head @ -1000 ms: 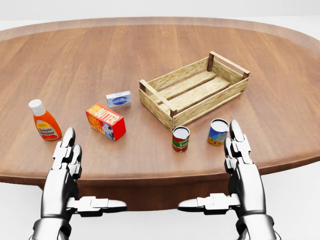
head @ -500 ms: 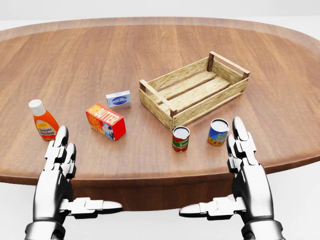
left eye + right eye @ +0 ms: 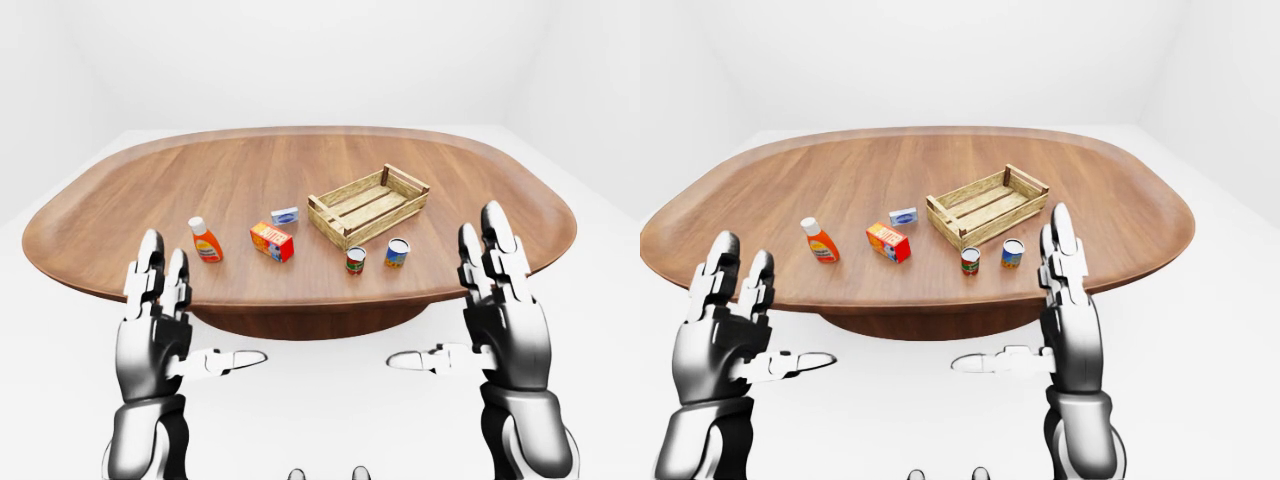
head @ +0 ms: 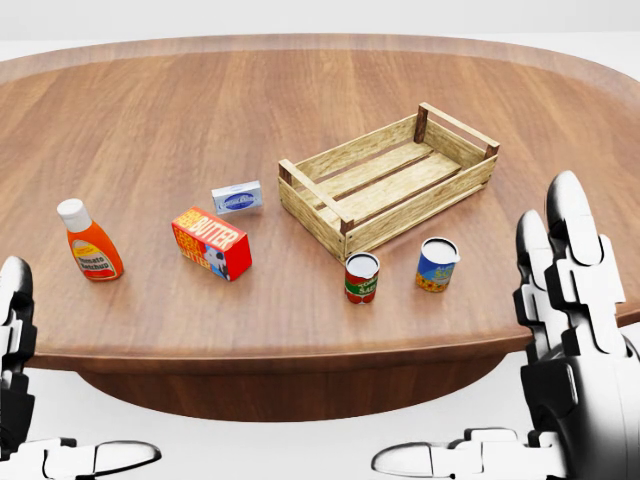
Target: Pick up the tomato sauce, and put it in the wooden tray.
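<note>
The tomato sauce can [image 4: 361, 277], red label with a green band, stands upright on the wooden table [image 4: 300, 100], just below the near corner of the wooden tray [image 4: 390, 181]. The slatted tray is empty and lies at an angle, right of centre. My left hand [image 3: 178, 318] is open at the lower left, short of the table's near edge and below the ketchup bottle [image 4: 88, 242]. On the lower right my right hand [image 3: 478, 310] is open too, fingers up, thumb pointing inward. Neither hand touches anything.
A blue and yellow can [image 4: 437, 264] stands right of the tomato sauce. A red butter box [image 4: 211, 243] and a small pale blue box [image 4: 237, 197] lie between the bottle and the tray. The table's near edge [image 4: 300, 352] runs across the lower head view.
Both hands have spread apart and come closer to the camera; the left now sits at the head view's left edge, the right at its right edge. The table's things have not moved.
</note>
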